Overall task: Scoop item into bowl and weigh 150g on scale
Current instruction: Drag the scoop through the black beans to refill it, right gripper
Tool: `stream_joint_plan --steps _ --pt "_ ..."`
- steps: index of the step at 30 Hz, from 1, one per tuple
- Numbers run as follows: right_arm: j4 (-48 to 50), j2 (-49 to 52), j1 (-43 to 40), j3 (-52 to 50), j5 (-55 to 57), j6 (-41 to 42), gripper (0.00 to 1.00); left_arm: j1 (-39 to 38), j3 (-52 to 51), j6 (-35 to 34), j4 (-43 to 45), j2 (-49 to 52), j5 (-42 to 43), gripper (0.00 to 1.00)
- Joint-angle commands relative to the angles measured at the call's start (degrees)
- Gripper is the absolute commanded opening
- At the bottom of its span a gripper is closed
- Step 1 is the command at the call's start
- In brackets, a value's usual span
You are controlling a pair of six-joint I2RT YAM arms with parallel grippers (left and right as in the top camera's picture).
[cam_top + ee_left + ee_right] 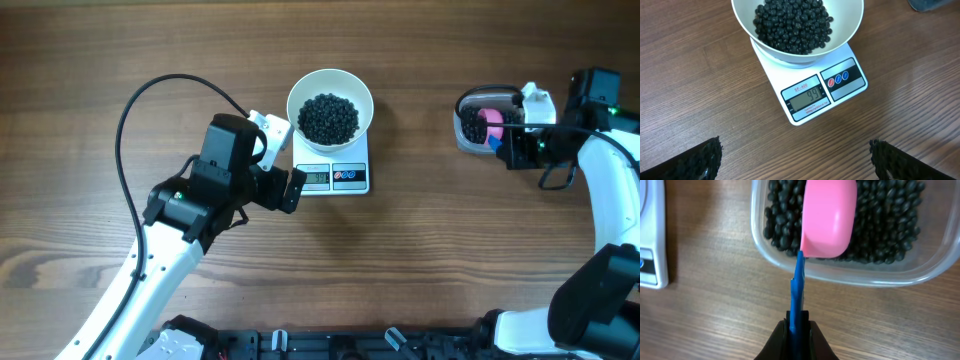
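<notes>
Right gripper (797, 323) is clamped on the blue handle (798, 285) of the pink scoop (829, 217), dipped into beans (885, 225) in the clear tub (840, 276), left gripper (796, 159) is held spread and empty by the scale (774, 75) carrying the part-filled bowl (851, 22); a further scoop is judged in hand, so a level lift and carry to the bowl is called for next.

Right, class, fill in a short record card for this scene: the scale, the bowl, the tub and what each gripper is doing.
scale: white, on the wooden table, display lit, seemingly reading 99
bowl: white, standing on the scale
bowl contents: black beans
left gripper: open, empty, in front of the scale
right gripper: shut on the blue handle of a pink scoop
clear plastic tub: holds more black beans, with the scoop head inside it
</notes>
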Motion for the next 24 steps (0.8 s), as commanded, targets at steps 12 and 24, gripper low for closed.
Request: stream_joint_plan --steps 12,24 --pt "0.09 1.03 0.02 0.15 -5.79 -1.36 0.04 0.22 -0.09 -0.33 0.13 0.02 -0.13 1.0" --pt "-1.38 1.03 -1.33 0.15 -7.82 0.11 0.04 0.22 -0.09 -0.33 0.13 0.02 -0.13 1.0"
